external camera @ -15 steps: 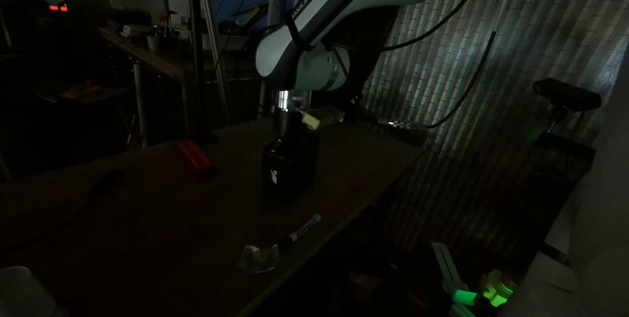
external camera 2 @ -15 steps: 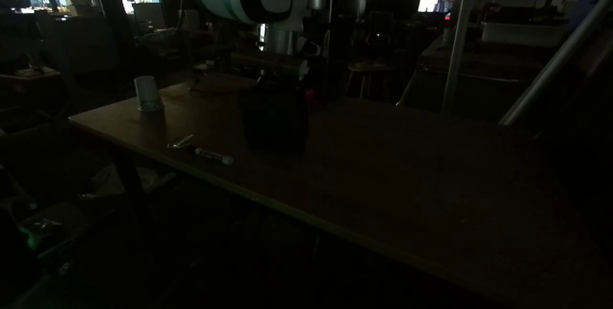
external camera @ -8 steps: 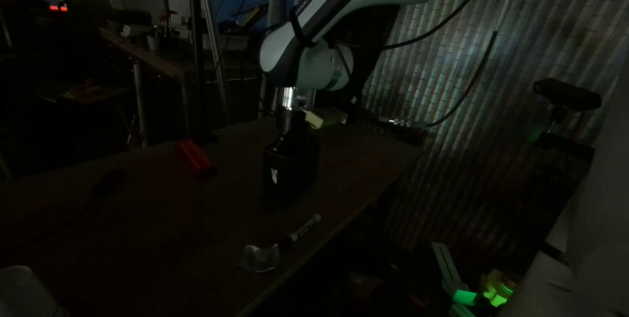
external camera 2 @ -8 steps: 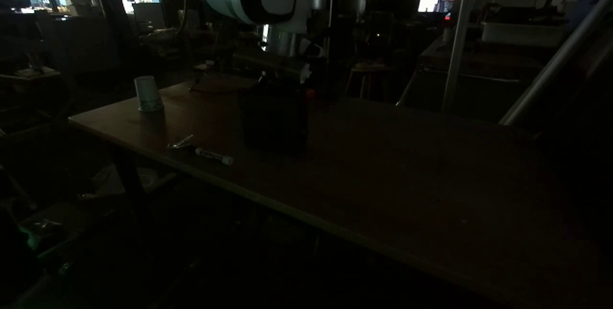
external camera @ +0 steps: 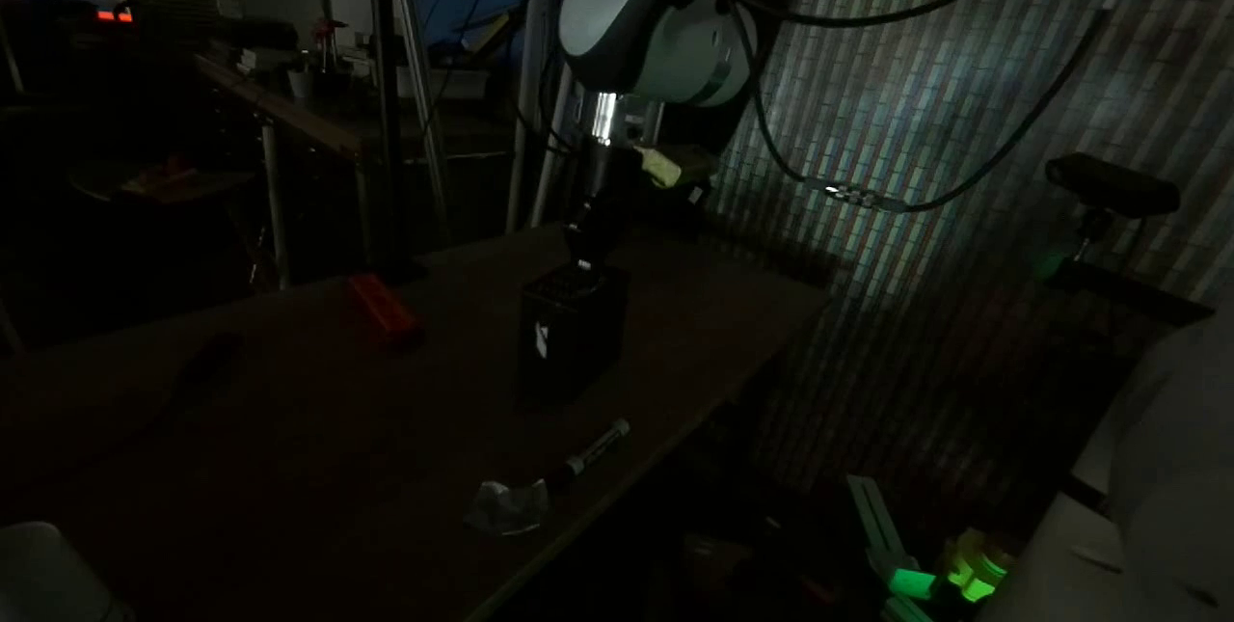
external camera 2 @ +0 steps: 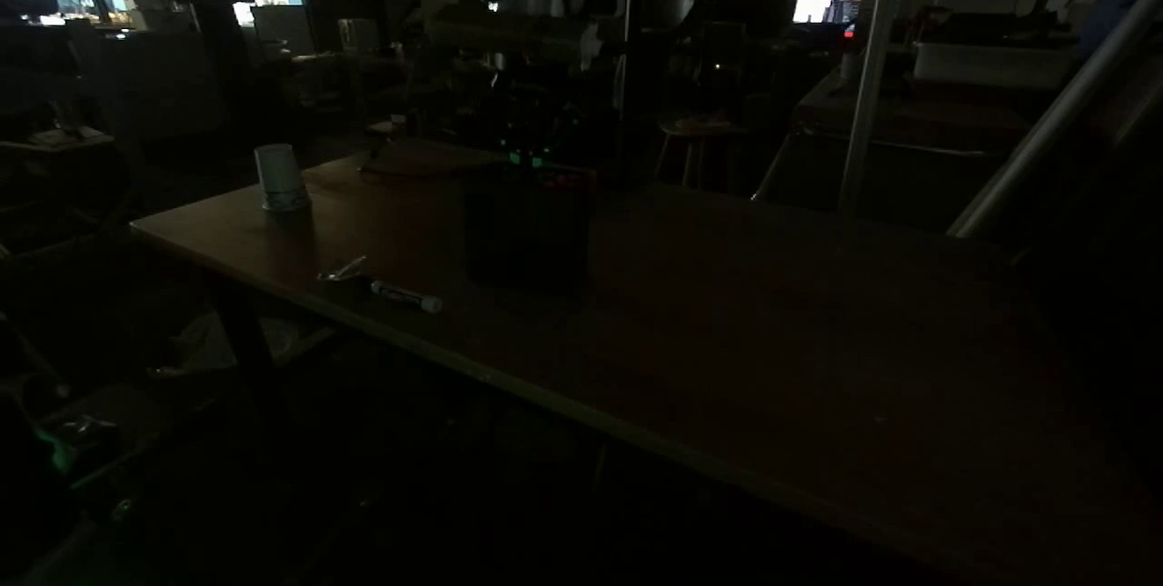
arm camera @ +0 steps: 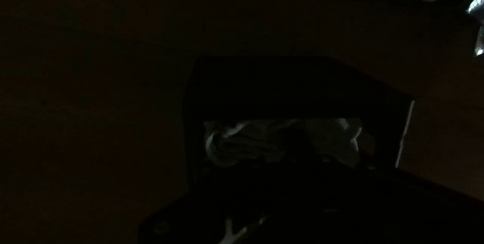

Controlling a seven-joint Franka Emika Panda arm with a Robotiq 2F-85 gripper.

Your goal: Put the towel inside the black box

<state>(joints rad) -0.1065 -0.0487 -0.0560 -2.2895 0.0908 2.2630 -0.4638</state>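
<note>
Pincer (external camera 2: 525,159) and black box (external camera 2: 527,230) are coming apart: compared with half a second ago, the pincer rides higher, its fingers showing at or just above the rim instead of hidden within. Whether they stand apart or together I cannot tell in this gloom, and neither exterior view shows anything hanging from them. Left to right along the counter (external camera 2: 772,313) in an exterior view, a paper cup (external camera 2: 282,177) stands, seemingly upside down, near the left corner; a crumpled clear wrapper (external camera 2: 342,271) and a marker (external camera 2: 405,296) lie just beside each other near the front edge; the box stands upright, set back farther from that edge. Inside it, the wrist view shows what I take for the towel (arm camera: 242,143), pale and folded, part of it hidden by the pincer. That rise suggests the towel is released and the task nearly done; what remains is to draw clear without a fold snagging on the way out.
</note>
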